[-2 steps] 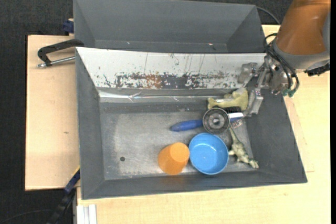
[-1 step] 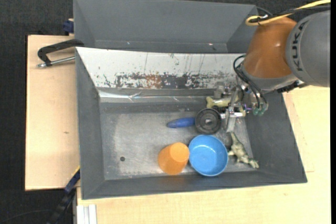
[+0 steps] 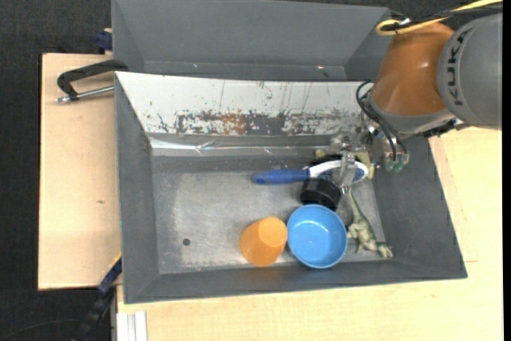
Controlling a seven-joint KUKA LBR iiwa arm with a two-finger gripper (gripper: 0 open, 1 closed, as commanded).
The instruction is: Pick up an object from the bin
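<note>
Dark carpet lies beyond the grey metal bin [image 3: 200,208]. An orange cup [image 3: 263,240] lies on its side, touching the left of the blue bowl [image 3: 317,235]. Above-left of the bowl is a blue-handled brush [image 3: 283,176], and a black lump [image 3: 319,192] sits just above it. The gripper [image 3: 350,165] hangs over the brush's white end, above-right of the bowl; I cannot tell whether it is spread or closed.

One orange cup [image 3: 263,241], perhaps touching a blue bowl [image 3: 317,236]
</note>
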